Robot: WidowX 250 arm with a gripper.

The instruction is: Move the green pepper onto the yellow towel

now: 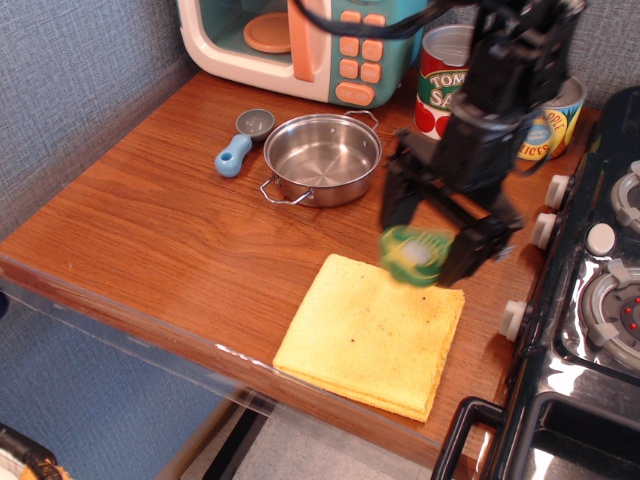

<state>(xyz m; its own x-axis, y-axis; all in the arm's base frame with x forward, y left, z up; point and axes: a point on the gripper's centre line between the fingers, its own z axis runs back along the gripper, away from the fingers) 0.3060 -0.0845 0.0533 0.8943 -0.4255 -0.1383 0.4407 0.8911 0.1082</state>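
Hanging between the black fingers of the gripper (432,240), the green pepper (413,255) looks blurred: bright green with a darker lobed rim, its face tilted toward the camera, details soft. It sits over the far right corner of the yellow towel (365,340); whether it touches the cloth cannot be told. Towel is a square, thick-edged folded cloth with a few dark specks, lying flat near the front edge of the wooden counter (150,230), right of centre. Counter is reddish-brown wood against a blue-grey fabric wall (70,90). Far left, a toy microwave (300,45) in cream and teal with orange buttons. Near it a steel pan (322,158), empty, and a small blue scoop (240,143) just left of the pan. Far right, a tomato sauce can (440,85) and a pineapple slices can (555,125), both partly hidden by the arm. Black toy stove (590,300) with white knobs along the right edge. Gripper fingers are spread moderately, opening to release the pepper, arm coming down from upper right.
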